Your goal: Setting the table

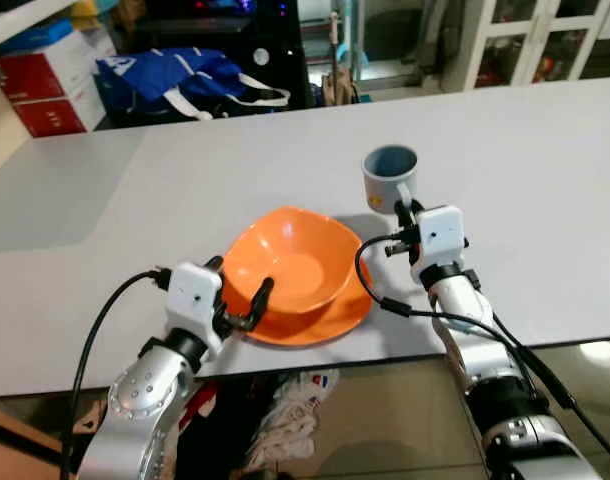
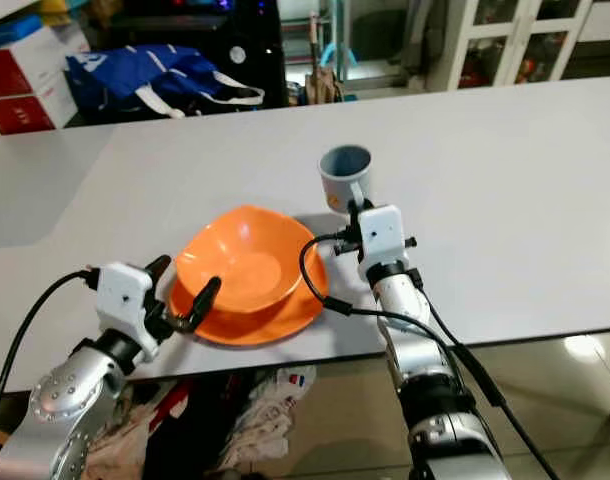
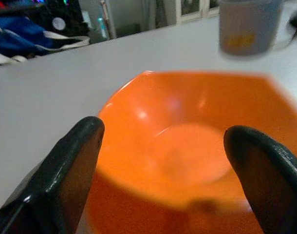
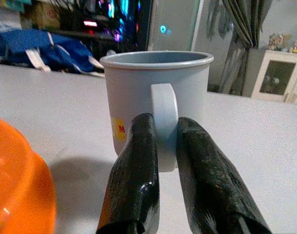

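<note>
We see the right gripper (image 4: 165,146) clamped on the handle of the grey mug (image 1: 389,177), at 1 o'clock of the orange bowl (image 1: 288,266). Left gripper (image 3: 163,165) spread wide at the bowl's near rim. Mug looks light, stiff, slippery; we'd keep to the handle.

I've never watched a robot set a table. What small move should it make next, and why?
Probably lower the mug onto the table: the right end effector is already shut on its handle, and it is close to the bowl, which the open left end effector straddles.
</note>
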You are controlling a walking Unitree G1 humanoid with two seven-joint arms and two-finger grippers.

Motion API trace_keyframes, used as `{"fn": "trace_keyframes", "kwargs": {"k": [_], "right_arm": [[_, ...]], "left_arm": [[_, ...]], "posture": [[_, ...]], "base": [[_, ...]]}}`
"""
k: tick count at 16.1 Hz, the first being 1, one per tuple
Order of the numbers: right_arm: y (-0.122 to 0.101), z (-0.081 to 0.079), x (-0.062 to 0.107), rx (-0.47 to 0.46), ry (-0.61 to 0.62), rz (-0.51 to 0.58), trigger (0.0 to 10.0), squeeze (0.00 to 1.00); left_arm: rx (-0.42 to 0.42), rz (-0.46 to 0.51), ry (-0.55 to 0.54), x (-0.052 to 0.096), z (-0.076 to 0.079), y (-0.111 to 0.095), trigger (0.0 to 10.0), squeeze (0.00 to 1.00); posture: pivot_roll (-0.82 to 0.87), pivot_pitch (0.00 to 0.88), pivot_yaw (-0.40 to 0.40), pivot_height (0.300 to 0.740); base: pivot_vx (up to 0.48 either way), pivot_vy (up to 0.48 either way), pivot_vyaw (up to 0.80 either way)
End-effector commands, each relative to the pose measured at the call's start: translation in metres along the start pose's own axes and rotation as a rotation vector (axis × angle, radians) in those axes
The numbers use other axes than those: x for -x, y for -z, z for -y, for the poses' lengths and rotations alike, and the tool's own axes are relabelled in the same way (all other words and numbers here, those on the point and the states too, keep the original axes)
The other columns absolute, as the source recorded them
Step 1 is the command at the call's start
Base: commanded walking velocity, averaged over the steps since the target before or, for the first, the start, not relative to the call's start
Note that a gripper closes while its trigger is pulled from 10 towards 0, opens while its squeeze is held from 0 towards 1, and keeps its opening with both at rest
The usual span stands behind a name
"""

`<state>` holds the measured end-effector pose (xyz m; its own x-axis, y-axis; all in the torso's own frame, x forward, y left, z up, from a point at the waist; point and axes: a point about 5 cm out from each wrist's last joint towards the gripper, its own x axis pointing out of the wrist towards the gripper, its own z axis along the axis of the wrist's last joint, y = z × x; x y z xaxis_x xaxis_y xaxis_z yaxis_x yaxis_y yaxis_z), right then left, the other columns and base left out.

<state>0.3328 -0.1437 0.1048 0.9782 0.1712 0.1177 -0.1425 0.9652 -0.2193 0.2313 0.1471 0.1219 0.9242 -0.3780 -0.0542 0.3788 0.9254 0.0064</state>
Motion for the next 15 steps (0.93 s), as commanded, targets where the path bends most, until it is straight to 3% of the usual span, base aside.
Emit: {"fn": "trace_keyframes", "kwargs": {"k": [1,2,4,6,11,12,13,15], "right_arm": [[-0.007,0.0,-0.006,0.006,0.002,0.034,0.0,0.0],[-0.001,0.002,-0.007,0.009,0.007,0.015,0.0,0.0],[0.005,0.006,-0.007,0.012,0.018,-0.012,0.0,0.0],[0.01,0.014,-0.01,0.019,0.046,-0.041,0.0,0.0],[0.014,0.016,-0.015,0.002,0.053,-0.088,0.0,0.0],[0.016,0.014,-0.016,-0.007,0.049,-0.108,8.4,0.0],[0.02,0.011,-0.015,-0.033,0.043,-0.133,10.0,0.0],[0.024,0.003,-0.013,-0.082,0.015,-0.153,10.0,0.0]], "left_arm": [[0.018,0.026,-0.007,0.002,-0.003,-0.007,10.0,0.0],[0.057,0.068,0.002,0.004,-0.002,-0.012,10.0,0.0],[0.078,0.058,0.043,0.01,-0.001,-0.01,10.0,0.0],[0.059,0.021,0.104,0.019,0.001,-0.01,10.0,0.0],[0.05,0.029,0.137,0.024,0.003,-0.022,10.0,0.0],[0.052,0.033,0.131,0.024,0.003,-0.024,10.0,0.0],[0.054,0.041,0.119,0.024,0.002,-0.026,10.0,0.0],[0.061,0.041,0.116,0.022,0.002,-0.028,10.0,0.0]], "posture": [[-0.05,0.0,0.118,0.74],[-0.04,0.0,0.117,0.74],[-0.04,0.0,0.115,0.74],[-0.02,0.0,0.116,0.74],[0.01,0.0,0.106,0.74],[0.02,0.0,0.105,0.74],[0.02,0.0,0.103,0.74],[0.01,0.0,0.103,0.74]], "base": [[0.0,0.0,0.0],[0.0,0.0,0.0],[0.0,0.0,0.0],[0.0,0.0,0.0],[0.0,0.0,0.0],[0.0,0.0,0.0],[0.0,0.0,0.0],[0.0,0.0,0.0]]}}
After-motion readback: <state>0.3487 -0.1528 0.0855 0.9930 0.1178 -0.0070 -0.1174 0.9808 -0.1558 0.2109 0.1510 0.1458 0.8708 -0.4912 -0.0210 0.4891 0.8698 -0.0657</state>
